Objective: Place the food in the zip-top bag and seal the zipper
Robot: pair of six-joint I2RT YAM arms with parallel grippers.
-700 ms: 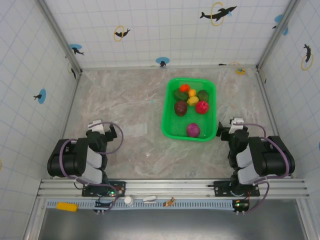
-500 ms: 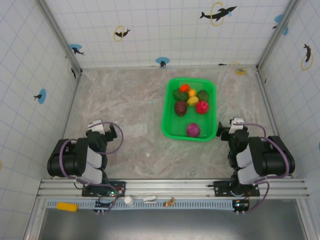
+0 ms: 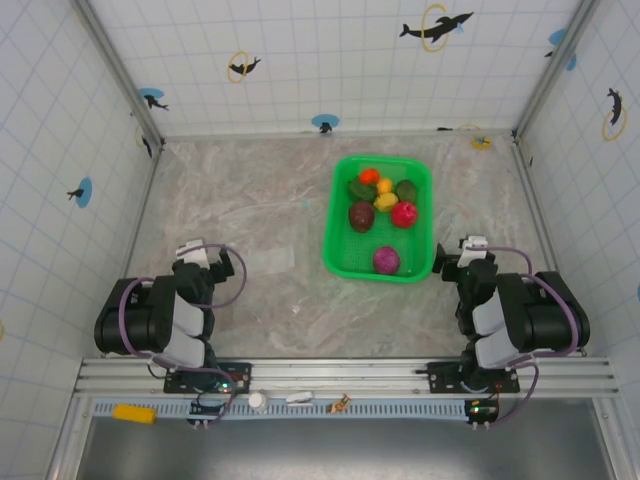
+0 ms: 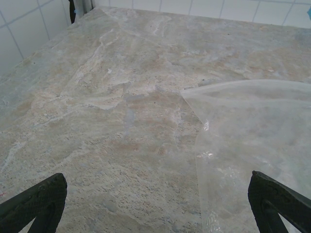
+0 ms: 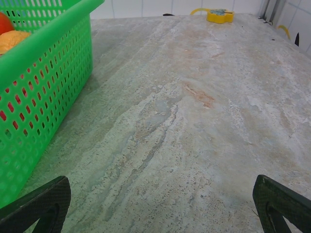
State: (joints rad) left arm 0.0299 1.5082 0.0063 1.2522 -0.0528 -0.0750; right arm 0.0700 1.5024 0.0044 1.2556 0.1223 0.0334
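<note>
- Top view: the green basket (image 3: 331, 235) holds all the food (image 3: 362, 215). The left end effector (image 3: 205, 258) is well left of the basket, and the right end effector (image 3: 462, 255) is just beside its near right corner.
- Left wrist: fingers spread wide, gripping nothing. The clear zip-top bag (image 4: 252, 145) lies flat and empty on the table (image 4: 97, 121), on the basket's side.
- Right wrist: fingers wide apart, nothing held. The basket's wall is at the left, with bare table right of the basket.

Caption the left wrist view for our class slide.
Open left fingers over the marbled tabletop, clear zip-top bag ahead right.
</note>
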